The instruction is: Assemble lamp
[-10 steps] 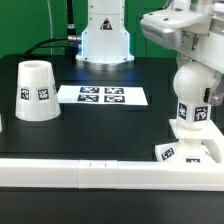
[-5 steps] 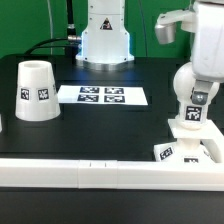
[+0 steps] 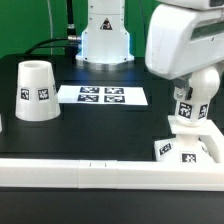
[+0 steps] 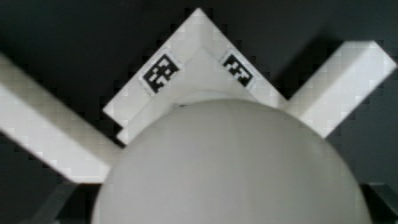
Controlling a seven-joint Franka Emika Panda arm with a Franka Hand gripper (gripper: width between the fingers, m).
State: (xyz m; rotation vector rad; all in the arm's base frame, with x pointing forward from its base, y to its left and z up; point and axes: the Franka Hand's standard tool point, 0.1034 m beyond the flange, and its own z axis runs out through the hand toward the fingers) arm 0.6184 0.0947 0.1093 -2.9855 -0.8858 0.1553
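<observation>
I can read no words, only black-and-white square tags on the white tapered plastic shade (image 3: 35, 90), the flat square white plastic base (image 3: 186, 149), the white ball-headed bulb (image 3: 191, 108) and the marker board (image 3: 101, 96). The bulb stands on the base at the exterior view's right. In the wrist view its round head hides most of the base. The arm's white body covers part of the gripper (image 3: 190, 90), but its fingers pinch the bulb's round head. The base sits just behind the long white rail (image 3: 90, 172). The shade stands well apart, with bare black table (image 3: 110, 125) between.
</observation>
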